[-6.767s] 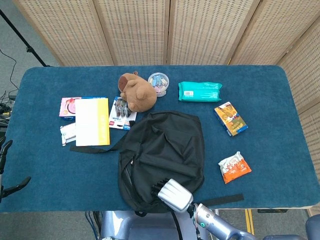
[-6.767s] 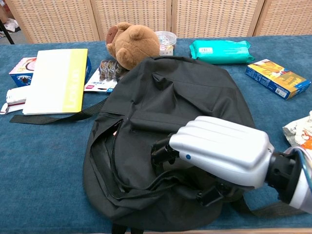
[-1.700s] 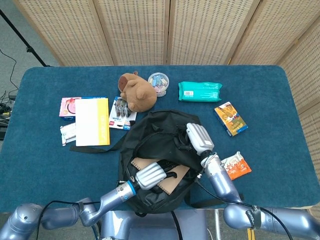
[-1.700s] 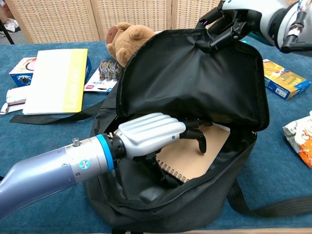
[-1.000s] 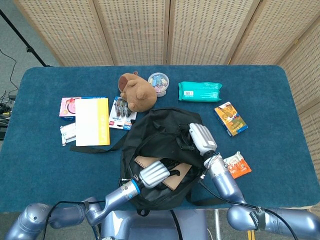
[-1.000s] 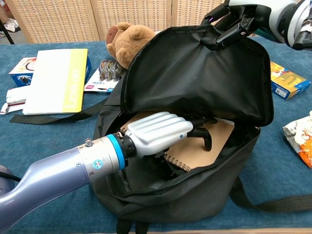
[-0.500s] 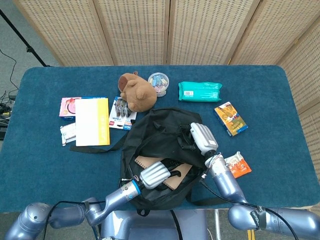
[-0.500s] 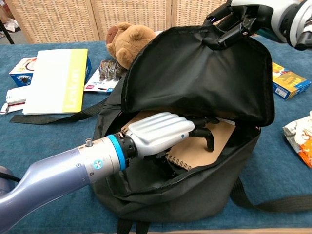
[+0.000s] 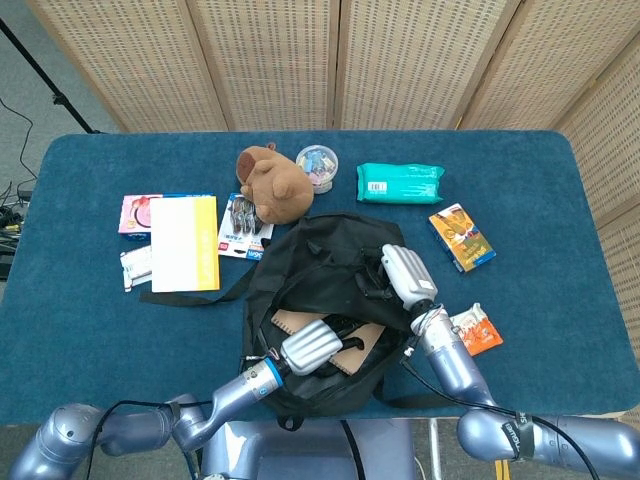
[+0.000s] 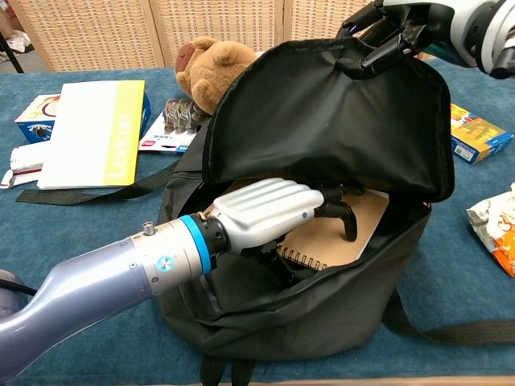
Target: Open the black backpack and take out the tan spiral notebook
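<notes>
blue table (image 9: 560,230) | black backpack (image 9: 330,262) | teddy bear (image 9: 272,185) | wipes pack (image 9: 400,183)

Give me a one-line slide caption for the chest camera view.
Right hand holds the black backpack flap up while the left hand grips the tan spiral notebook inside.

A black backpack (image 10: 322,121) lies unzipped, flap raised, on the blue table; inside, a tan spiral notebook (image 10: 342,229) rests apparently flat

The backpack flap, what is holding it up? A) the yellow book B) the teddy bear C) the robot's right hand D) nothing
C: the right hand grips the top edge of the black backpack flap and holds it raised, while the left hand reaches inside onto the tan spiral notebook.
</notes>
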{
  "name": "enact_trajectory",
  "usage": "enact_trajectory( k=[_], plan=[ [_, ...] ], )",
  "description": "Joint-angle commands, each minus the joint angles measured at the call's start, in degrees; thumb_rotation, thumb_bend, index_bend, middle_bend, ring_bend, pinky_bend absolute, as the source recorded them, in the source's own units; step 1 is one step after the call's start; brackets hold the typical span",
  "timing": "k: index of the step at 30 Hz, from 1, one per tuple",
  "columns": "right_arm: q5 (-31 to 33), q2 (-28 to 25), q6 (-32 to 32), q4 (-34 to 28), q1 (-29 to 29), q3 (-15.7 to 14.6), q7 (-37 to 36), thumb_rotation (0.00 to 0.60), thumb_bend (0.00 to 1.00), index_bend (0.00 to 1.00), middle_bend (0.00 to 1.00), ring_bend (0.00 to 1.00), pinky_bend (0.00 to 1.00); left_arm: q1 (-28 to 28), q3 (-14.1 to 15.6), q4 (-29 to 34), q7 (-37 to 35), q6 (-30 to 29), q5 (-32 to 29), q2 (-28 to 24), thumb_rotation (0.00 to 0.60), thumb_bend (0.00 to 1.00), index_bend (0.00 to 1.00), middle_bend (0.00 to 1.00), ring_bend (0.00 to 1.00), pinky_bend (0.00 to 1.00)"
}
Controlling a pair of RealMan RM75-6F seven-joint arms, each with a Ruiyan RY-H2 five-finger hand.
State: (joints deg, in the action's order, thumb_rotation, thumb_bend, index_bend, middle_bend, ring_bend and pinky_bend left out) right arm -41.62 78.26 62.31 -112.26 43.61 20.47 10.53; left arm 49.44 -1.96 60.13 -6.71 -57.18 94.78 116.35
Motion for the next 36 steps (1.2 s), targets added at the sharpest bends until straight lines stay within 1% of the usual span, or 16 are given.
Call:
enact_trajectory(
  k=[1,5,13,18,27,34,36],
  plan=[
    [0.03,-0.02,-0.01,0.00,0.01,-0.02,-0.16,0.600,0.65,0.72,0.65,0.57,0.63,0.18,-0.42,-0.27,0.29,-0.16,-0.23,0.23,0.600,1.00,0.34,0.08,0.13,0.19],
    [-0.02,-0.14,-0.06,-0.04,0.00,-0.15,-0.31,0.600,0.65,0.72,0.65,0.57,0.63,0.53,-1.12,-0.39,0.41,-0.13,-0.73,0.56,0.600,1.00,0.34,0.08,0.13,0.19],
    [-0.07,-0.40,-0.01,-0.07,0.02,-0.21,-0.63,0.600,0.65,0.72,0.65,0.57,0.63,0.54,-1.10,1.11,-0.24,-0.66,-0.95,-0.07,0.600,1.00,0.34,0.08,0.13,0.19],
    [0.00,-0.40,0.07,-0.04,0.08,-0.25,-0.75,0.600,0.65,0.72,0.65,0.57,0.63,0.60,-1.63,1.87,0.02,-0.76,-1.54,-0.48,0.600,1.00,0.34,0.08,0.13,0.19],
    [0.13,-0.36,0.36,0.35,0.18,-0.25,-0.94,0.600,0.65,0.72,0.65,0.57,0.63,0.07,-1.50,5.77,0.46,-2.53,-1.26,-3.02,0.600,1.00,0.34,0.08,0.13,0.19],
    [0.21,-0.19,0.46,0.38,0.18,-0.32,-1.15,0.600,0.65,0.72,0.65,0.57,0.63,-0.08,-1.75,6.91,1.76,-2.26,-2.00,-4.00,0.600,1.00,0.34,0.08,0.13,0.19],
    [0.21,-0.08,0.50,0.41,0.23,-0.37,-1.11,0.600,0.65,0.72,0.65,0.57,0.63,-0.11,-1.85,7.10,2.03,-2.15,-2.28,-4.06,0.600,1.00,0.34,0.10,0.13,0.19]
  ],
)
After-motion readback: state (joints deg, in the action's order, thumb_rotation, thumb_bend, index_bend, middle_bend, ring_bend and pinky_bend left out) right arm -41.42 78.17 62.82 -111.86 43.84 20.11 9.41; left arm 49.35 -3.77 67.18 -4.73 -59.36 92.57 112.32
